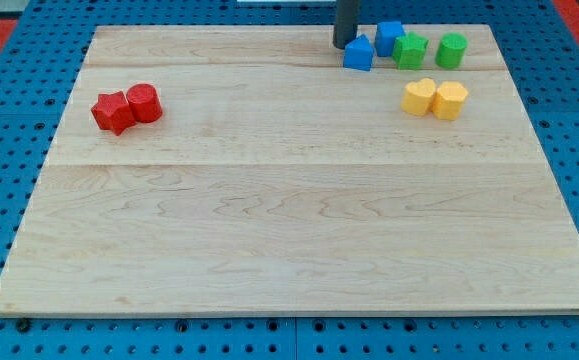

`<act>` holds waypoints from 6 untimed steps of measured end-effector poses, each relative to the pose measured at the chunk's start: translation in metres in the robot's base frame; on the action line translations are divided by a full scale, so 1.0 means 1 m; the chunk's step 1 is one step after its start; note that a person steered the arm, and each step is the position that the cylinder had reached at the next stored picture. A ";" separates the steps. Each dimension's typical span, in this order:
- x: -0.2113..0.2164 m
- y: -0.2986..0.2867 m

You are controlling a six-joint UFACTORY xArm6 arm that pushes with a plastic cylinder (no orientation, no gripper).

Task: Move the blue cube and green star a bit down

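Observation:
The blue cube (389, 36) sits near the top edge of the wooden board (289, 230), right of centre. The green star (410, 50) touches it on its lower right. A second blue block (359, 53), with a peaked top, lies just left of and below the cube. My tip (344, 44) stands at the top of the view, just left of the peaked blue block and left of the cube, very close to both.
A green cylinder (452, 49) stands right of the star. Two yellow blocks (420, 96) (450, 100) lie together below the green ones. A red star (113, 111) and a red cylinder (144, 102) sit together at the left.

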State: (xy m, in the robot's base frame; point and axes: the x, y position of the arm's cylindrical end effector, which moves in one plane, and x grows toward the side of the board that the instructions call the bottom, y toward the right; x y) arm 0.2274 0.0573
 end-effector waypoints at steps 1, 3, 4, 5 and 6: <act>-0.032 -0.028; -0.036 -0.011; -0.035 0.008; -0.035 0.027; -0.035 0.058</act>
